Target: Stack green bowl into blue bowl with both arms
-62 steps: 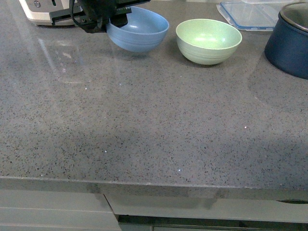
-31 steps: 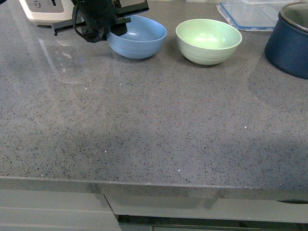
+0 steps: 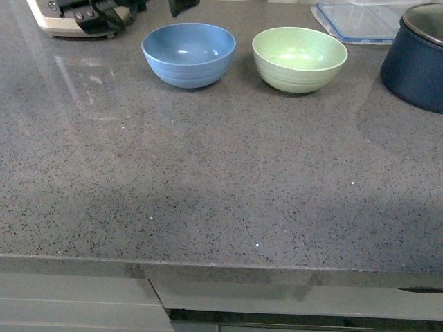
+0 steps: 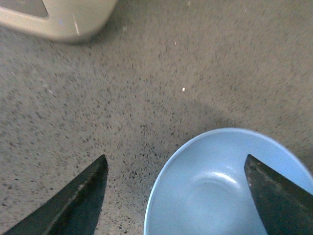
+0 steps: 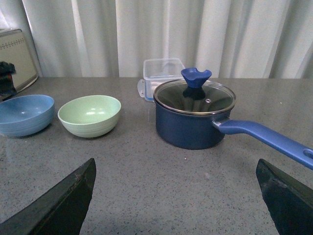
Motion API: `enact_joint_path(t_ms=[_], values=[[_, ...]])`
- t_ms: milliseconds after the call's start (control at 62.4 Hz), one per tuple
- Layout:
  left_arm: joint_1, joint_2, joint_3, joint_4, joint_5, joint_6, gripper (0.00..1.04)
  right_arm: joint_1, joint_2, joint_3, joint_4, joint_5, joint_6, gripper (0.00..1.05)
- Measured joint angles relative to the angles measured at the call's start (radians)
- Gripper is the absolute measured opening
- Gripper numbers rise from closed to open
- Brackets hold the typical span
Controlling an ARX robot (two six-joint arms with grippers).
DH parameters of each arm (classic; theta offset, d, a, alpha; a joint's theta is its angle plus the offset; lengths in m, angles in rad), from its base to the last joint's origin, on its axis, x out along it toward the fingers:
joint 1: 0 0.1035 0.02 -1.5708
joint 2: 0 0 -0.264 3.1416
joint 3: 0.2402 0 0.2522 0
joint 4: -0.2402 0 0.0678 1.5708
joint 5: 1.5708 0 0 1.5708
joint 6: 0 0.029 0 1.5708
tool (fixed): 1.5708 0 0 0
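Spanning every view, grey speckled bench [image 3: 208, 180]. At its right end, navy pot [image 3: 417, 66], cropped in the front view, shown whole with glass lid [image 5: 168, 98] and long handle [image 5: 264, 137] only from the right wrist. Side by side and apart, upright on the bench: blue bowl [image 3: 188, 54], green bowl [image 3: 300, 59] to its right, both empty. Left jaws spread wide, gripping nothing, blue bowl below and between the fingers [image 4: 73, 200], seen close only from the left wrist. Right jaws likewise wide, empty, well back from both bowls.
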Motion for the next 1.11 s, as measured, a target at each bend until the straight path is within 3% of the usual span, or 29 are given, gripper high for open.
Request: enact_joint_path(t_ms=[112,401,657,1106], values=[[0.012,-0.079,-0.047,0.003,-0.014,0.016,1.0,0.0,0.0,0.0,0.0,0.0,0.0,0.95],[0.048,-0.327,-0.343,0.036,-0.084,0.136,0.98,0.0,0.0,0.0,0.0,0.0,0.0,0.95],[0.043,-0.628,-0.642,-0.03,-0.151,0.138,0.98,0.0,0.0,0.0,0.0,0.0,0.0,0.95],[0.038,-0.686,-0.687,-0.038,-0.161,0.135,0.98,0.0,0.0,0.0,0.0,0.0,0.0,0.95]])
